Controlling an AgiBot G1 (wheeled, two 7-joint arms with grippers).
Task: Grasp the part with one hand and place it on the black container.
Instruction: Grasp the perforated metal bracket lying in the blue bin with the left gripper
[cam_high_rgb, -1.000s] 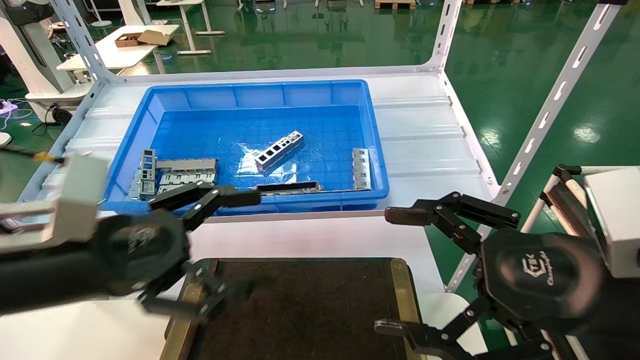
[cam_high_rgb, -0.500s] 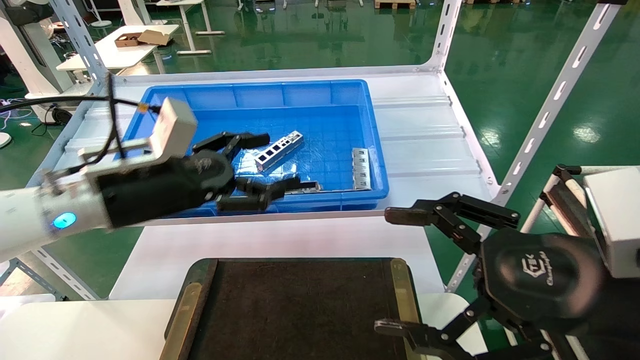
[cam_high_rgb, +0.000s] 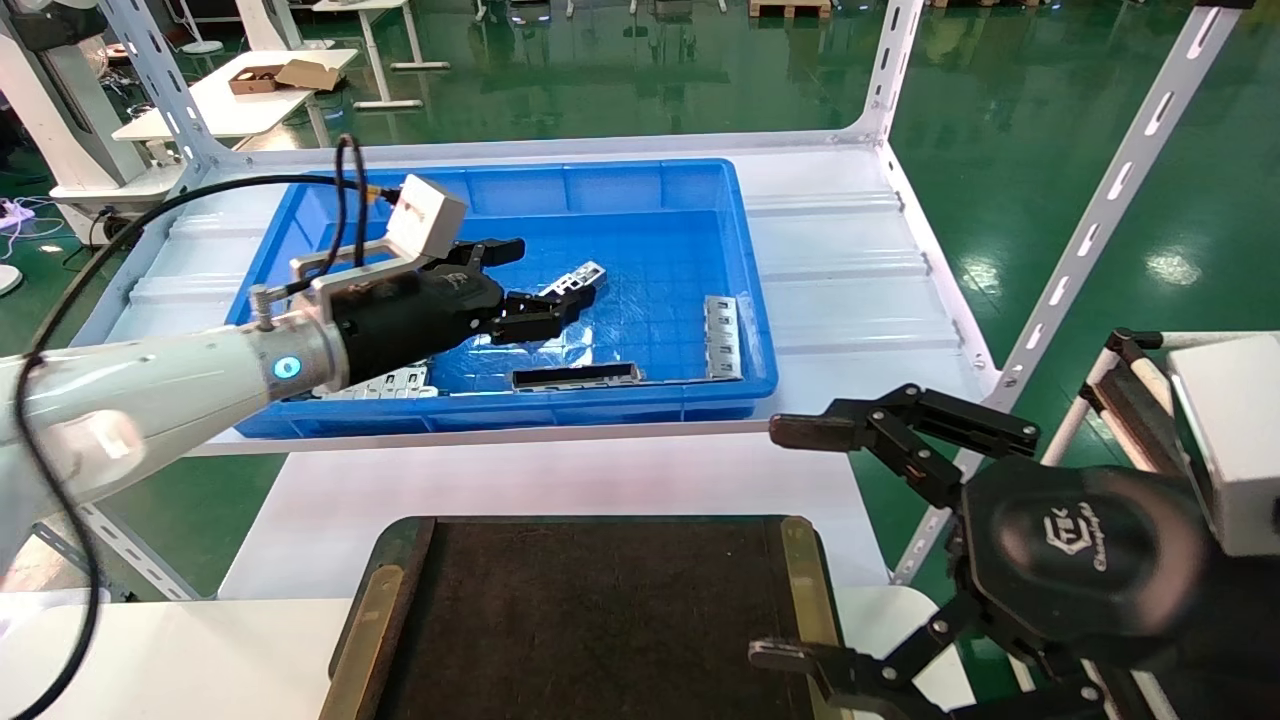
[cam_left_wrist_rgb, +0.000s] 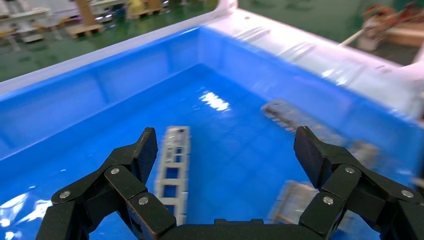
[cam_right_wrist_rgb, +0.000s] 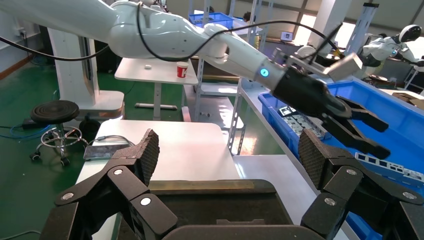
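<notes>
Left claw (cam_high_rgb: 545, 280) hangs spread wide inside the blue bin (cam_high_rgb: 735, 385), still short of the part (cam_left_wrist_rgb: 172, 167) on its floor.

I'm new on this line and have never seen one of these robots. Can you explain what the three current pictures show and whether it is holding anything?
This is a two-armed robot with a camera on its head and one on each wrist. The head view looks down on a blue bin on a white shelf, with a flat black container nearer the robot. In the bin lie metal pieces: the part, a silver bar with square cutouts, a dark narrow frame and grey plates. The left gripper reaches into the bin with its fingers spread, still short of the part; it holds nothing yet. The left wrist view looks out between those open fingers at the part below. The right gripper waits open and empty beside the black container. The right wrist view looks across the black container toward the left arm.
</notes>
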